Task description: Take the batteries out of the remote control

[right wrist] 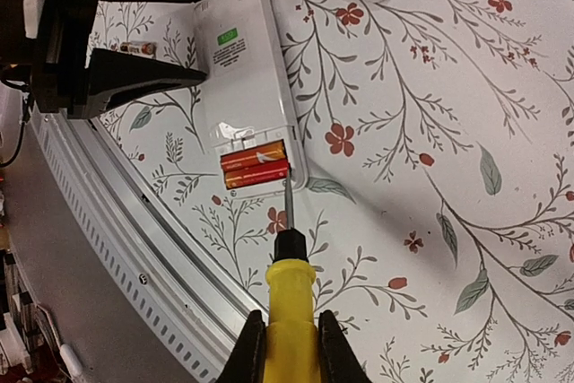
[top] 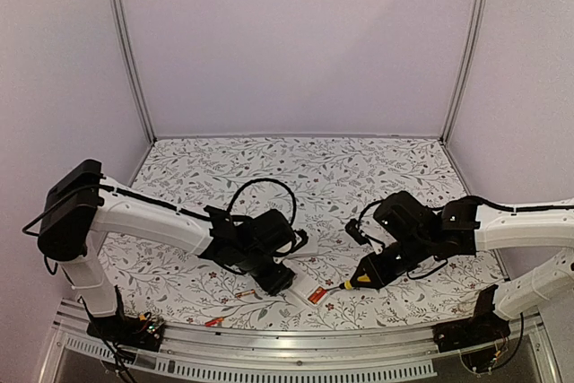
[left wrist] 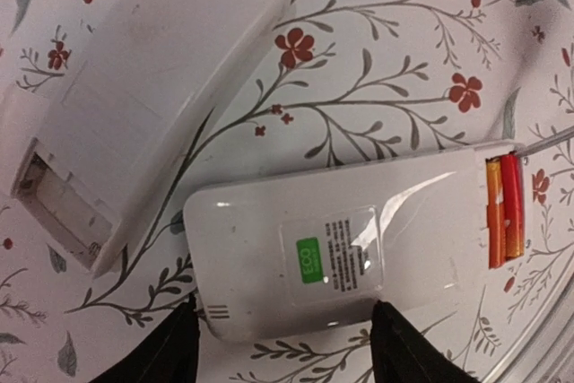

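Floral bench (top: 359, 168) carries the remote (left wrist: 341, 257), its two batteries (left wrist: 502, 213) seated in the open bay. Right claw (right wrist: 287, 347) grips the screwdriver (right wrist: 289, 284), tip at them; left claw (left wrist: 287, 356) gapes wide at the remote's edge. Unpinned, it could skid under prying.

The top camera sits high behind both arm bases. It faces forward and down, far enough back to take in the whole worktop (top: 359, 168) and the walls. The left wrist camera looks almost straight down from close by, with its own pincer (left wrist: 285, 311) at the bottom edge and the remote (left wrist: 341, 257) filling the middle. The right wrist camera sits a little farther off and is tilted. It looks along the screwdriver (right wrist: 289, 311) in its own pincer (right wrist: 291, 343) toward the remote. All three views share the remote. Both wrist views show its batteries (left wrist: 504, 213) and a second white casing (left wrist: 134, 105).
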Controlling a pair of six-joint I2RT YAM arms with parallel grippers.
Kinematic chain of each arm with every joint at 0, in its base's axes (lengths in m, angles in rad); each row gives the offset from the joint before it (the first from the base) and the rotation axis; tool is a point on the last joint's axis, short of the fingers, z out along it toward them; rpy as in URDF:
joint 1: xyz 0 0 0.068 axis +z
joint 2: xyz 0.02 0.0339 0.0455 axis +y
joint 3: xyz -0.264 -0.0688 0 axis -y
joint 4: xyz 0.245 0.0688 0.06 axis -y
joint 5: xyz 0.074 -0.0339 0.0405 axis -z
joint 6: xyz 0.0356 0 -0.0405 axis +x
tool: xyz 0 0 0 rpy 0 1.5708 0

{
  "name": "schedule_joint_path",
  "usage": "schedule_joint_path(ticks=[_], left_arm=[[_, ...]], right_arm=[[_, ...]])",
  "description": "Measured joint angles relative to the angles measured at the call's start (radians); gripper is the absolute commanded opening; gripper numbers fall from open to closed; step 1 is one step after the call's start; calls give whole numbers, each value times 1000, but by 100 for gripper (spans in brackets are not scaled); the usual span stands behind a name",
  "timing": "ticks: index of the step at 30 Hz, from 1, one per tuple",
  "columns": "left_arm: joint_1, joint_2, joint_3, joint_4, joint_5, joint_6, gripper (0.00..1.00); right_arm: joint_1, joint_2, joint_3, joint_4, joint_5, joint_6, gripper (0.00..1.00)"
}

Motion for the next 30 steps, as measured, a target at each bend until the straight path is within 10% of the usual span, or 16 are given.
schedule_joint_path(ticks=[30], left_arm=[[-10,22,28,-8,-18,1,60]], right_arm=[[7,14,23,1,20,18,0]])
